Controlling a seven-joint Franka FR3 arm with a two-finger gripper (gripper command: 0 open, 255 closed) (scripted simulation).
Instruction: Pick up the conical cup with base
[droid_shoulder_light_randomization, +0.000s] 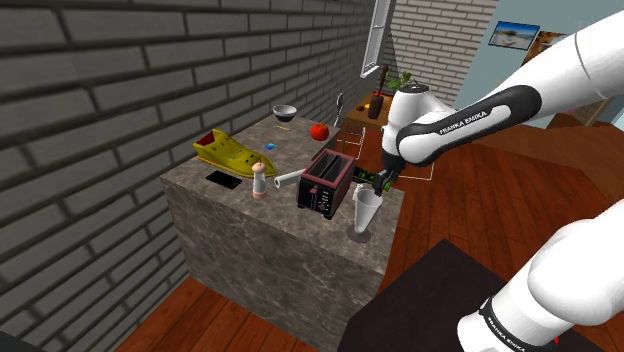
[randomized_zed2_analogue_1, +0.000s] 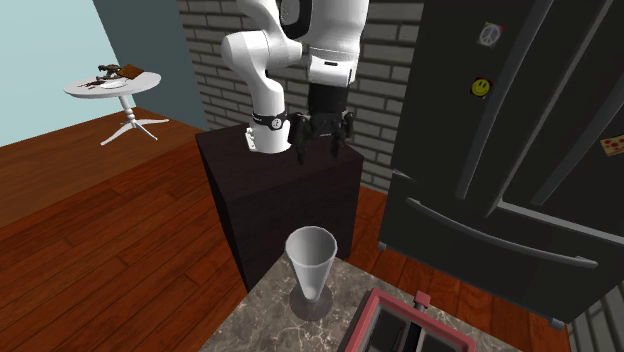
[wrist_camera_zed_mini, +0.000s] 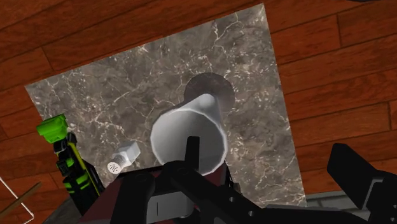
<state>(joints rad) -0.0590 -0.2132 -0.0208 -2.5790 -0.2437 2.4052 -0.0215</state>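
The conical cup (randomized_zed2_analogue_1: 311, 262) stands upright on its round base at the corner of the marbled surface (randomized_zed2_analogue_1: 262, 318), low in the middle of the second exterior view, with its wide mouth up (long axis vertical). The gripper (randomized_zed2_analogue_1: 320, 148) hangs in the upper middle of that frame, its fingers (randomized_zed2_analogue_1: 300, 150) spread apart and empty. The cup lies almost straight below them, so the next move is probably a descent that keeps clear of the red toaster (droid_shoulder_light_randomization: 328, 180) beside it.

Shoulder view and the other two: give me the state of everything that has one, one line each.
Conical cup: upright, empty, not held.
Gripper: open, above the cup, not touching it.
Toaster: upright.
Shaker: upright.
Bowl: upright.
Fridge: doors shut.
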